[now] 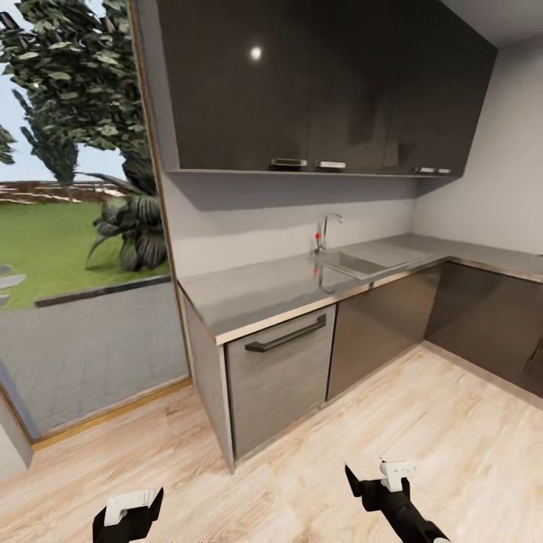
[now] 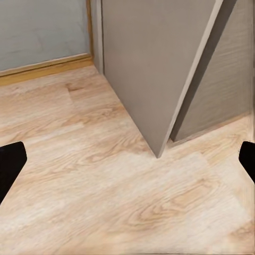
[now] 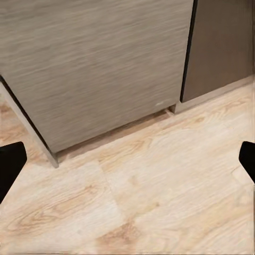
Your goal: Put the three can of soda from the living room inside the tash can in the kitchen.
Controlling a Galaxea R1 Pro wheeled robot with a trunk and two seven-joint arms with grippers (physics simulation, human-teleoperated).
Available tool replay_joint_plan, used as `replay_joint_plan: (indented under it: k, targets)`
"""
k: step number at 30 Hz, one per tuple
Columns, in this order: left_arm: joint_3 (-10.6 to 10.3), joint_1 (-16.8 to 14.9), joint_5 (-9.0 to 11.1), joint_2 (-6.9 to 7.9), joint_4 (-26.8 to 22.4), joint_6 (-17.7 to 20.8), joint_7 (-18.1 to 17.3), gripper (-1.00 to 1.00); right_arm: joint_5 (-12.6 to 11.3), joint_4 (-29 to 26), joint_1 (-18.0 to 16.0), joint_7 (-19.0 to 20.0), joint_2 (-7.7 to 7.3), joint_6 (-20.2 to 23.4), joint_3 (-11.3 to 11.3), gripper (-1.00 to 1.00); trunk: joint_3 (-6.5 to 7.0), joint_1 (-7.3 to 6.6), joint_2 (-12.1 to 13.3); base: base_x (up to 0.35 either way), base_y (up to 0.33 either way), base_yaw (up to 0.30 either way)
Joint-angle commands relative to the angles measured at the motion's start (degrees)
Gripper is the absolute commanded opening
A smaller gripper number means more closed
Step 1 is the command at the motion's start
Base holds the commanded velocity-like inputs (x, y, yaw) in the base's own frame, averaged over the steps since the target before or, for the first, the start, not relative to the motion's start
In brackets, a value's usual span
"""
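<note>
Low over the plank floor, both grippers hang empty, the left gripper and right gripper each with fingers spread wide, likely because nothing is being carried; beyond them stands the grey drawer front under the steel counter of the kitchen. No soda cans or tash can are visible, so the robot seems to be in transit or searching.

Kitchen in view: dark glossy upper cabs above grey steel counter, L-shaped. Sink w/ chrome tap set in counter, right of grey handled drawer front. Light wood floor below.
</note>
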Motion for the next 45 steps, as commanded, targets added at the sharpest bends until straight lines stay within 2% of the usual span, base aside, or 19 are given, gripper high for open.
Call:
replay_joint_plan:
  k: [1, 9, 18, 27, 45]
  targets:
    - [-0.1, 0.0, 0.0, 0.00, 0.0, 0.0, 0.0, 1.00, 0.0, 0.0, 0.0, 0.0, 0.00, 0.0, 0.0, 1.00, 0.00, 0.00, 0.0, -0.217, 0.242, -0.252]
    - [-0.1, 0.0, 0.0, 0.00, 0.7, 0.0, 0.0, 1.00, 0.1, -0.1, 0.0, -0.1, 0.12, -0.1, 0.3, 1.00, 0.00, 0.00, 0.0, -0.217, 0.242, -0.233]
    - [-0.2, 0.0, 0.2, 0.00, 1.8, -0.1, 0.0, 1.00, 0.2, -0.3, 0.0, 0.0, 0.39, -0.2, 0.5, 1.00, 0.00, 0.00, 0.0, -0.168, 0.215, -0.036]
    - [-0.2, 0.0, 0.1, 0.00, 1.9, -0.1, 0.0, 1.00, 0.0, -0.1, 0.0, 0.0, 0.30, 0.4, 0.1, 1.00, -0.28, 0.00, 0.0, -0.029, 0.099, -0.062]
    - [-0.2, 0.0, 0.1, 0.00, 1.9, -0.2, 0.0, 1.00, 0.0, 0.1, 0.0, 0.0, 0.06, 0.0, 0.1, 1.00, -1.17, 0.00, 0.0, 0.002, 0.262, -0.188]
